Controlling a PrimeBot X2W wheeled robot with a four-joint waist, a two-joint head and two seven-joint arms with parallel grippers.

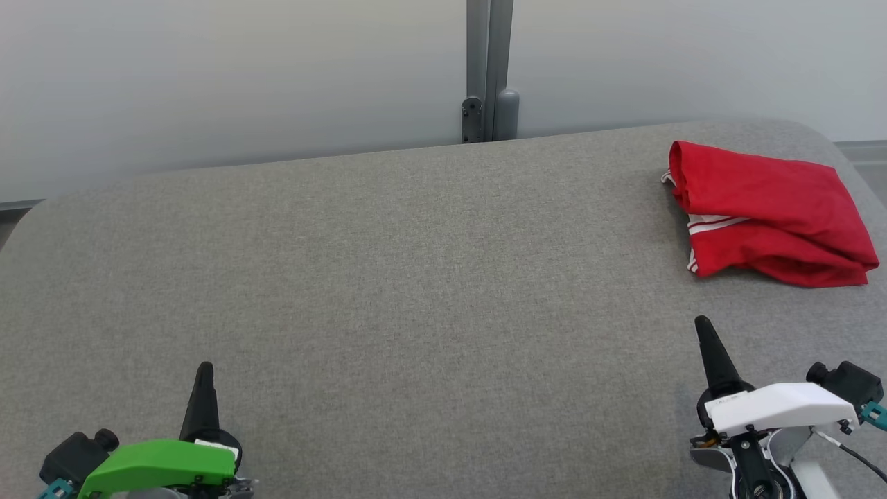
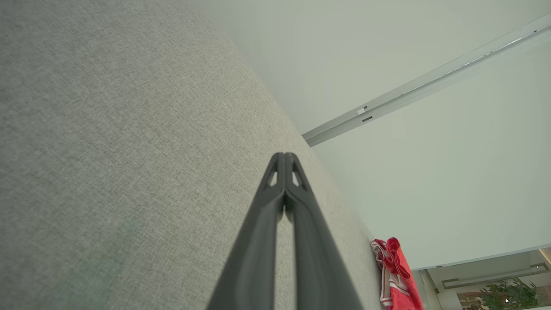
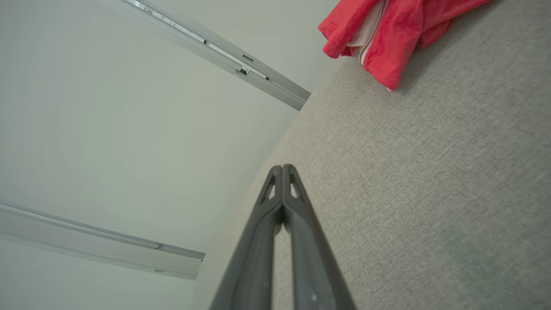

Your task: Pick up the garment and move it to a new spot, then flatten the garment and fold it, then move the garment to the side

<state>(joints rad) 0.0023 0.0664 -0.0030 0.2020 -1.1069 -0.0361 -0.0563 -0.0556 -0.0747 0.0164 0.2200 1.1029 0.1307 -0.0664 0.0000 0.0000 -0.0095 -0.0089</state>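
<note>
Red with white stripes, the garment lies in a loose, bunched fold at the far right of the grey table, close to its edge; it looks either set aside or waiting to be picked up. The left gripper and right gripper sit low by the near edge, well apart, jaws pressed together on nothing, as if parked. Only bare table fabric separates the right one from the cloth. Behind stand a pale wall and a grey post
</note>
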